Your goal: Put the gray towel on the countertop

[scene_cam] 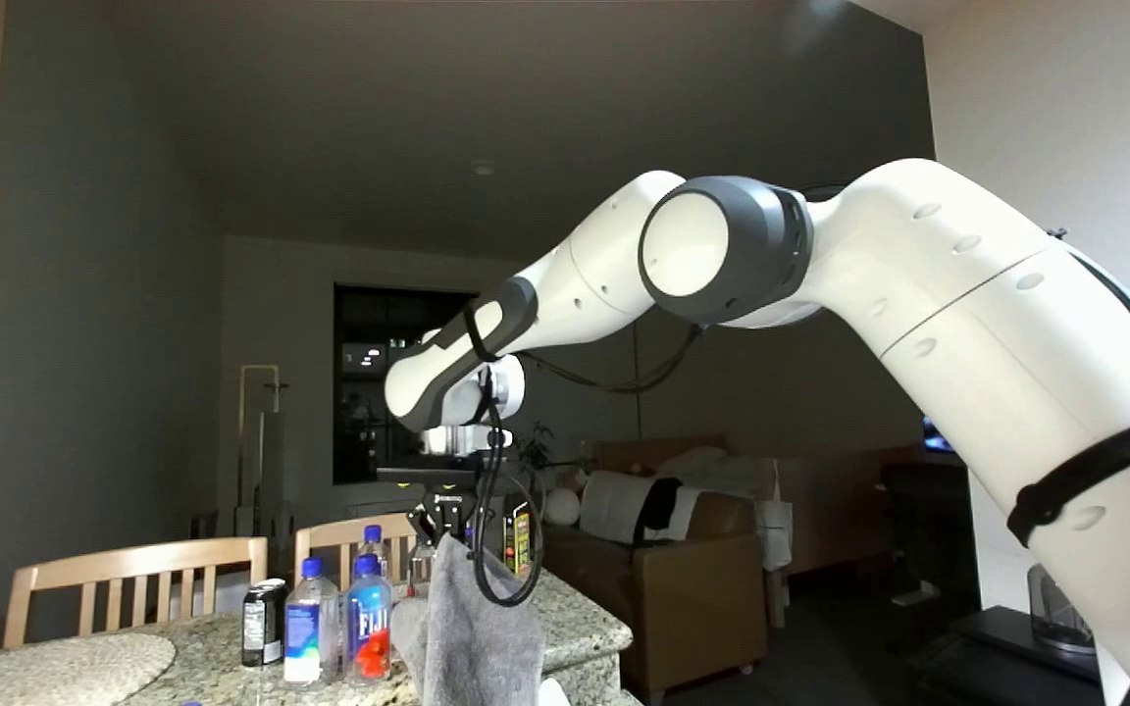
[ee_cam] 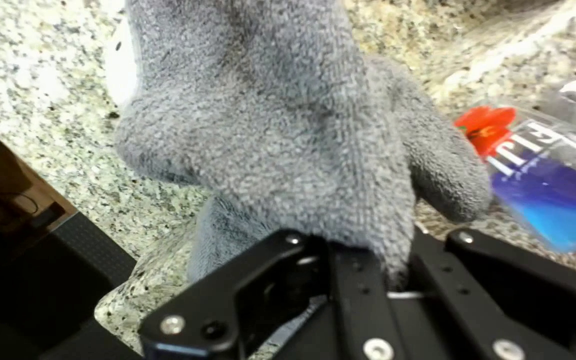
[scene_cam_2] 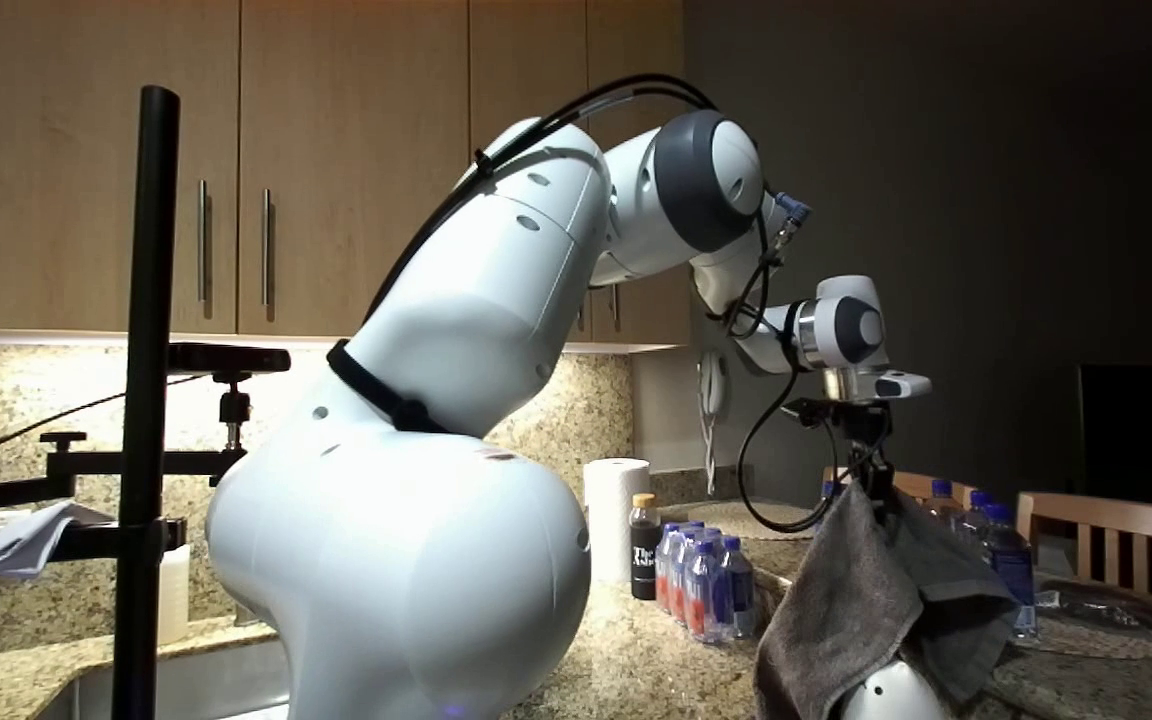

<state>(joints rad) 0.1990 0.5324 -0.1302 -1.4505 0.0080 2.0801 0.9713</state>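
The gray towel (scene_cam: 482,628) hangs in folds from my gripper (scene_cam: 442,529), also seen in an exterior view (scene_cam_2: 874,490). In the wrist view the jaws (ee_cam: 393,250) are shut on a fold of the towel (ee_cam: 268,125). In an exterior view the towel (scene_cam_2: 836,600) drapes down around a rounded white object (scene_cam_2: 891,695), which also peeks out in the wrist view (ee_cam: 120,65). The speckled countertop (ee_cam: 43,100) lies below the towel and shows in both exterior views (scene_cam: 580,618) (scene_cam_2: 626,660). I cannot tell whether the towel's lower end touches it.
Water bottles (scene_cam: 369,628) and a black can (scene_cam: 263,623) stand close beside the towel. A woven mat (scene_cam: 65,667) lies farther along. A pack of bottles (scene_cam_2: 701,580), a dark bottle (scene_cam_2: 644,545) and a paper roll (scene_cam_2: 616,520) stand nearby. Wooden chairs (scene_cam: 143,559) stand behind.
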